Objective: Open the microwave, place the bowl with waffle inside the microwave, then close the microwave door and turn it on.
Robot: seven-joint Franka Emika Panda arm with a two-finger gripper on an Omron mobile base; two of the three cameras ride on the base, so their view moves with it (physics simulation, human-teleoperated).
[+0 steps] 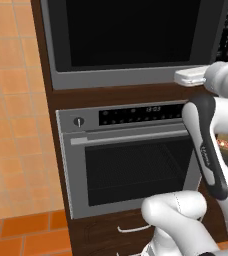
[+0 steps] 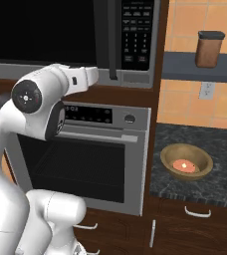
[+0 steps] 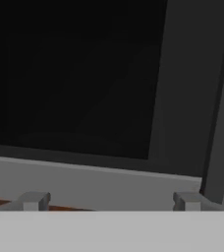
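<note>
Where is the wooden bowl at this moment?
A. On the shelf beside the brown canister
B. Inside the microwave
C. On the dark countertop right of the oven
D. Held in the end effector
C: the right base view shows the wooden bowl resting on the dark speckled countertop to the right of the oven, while the microwave door is shut.

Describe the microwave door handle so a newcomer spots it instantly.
Start at the tall wood cabinet column: the microwave sits on top, the silver oven below. The microwave door handle is the dark vertical bar between black glass and keypad; the oven's handle is a horizontal silver bar.
</note>
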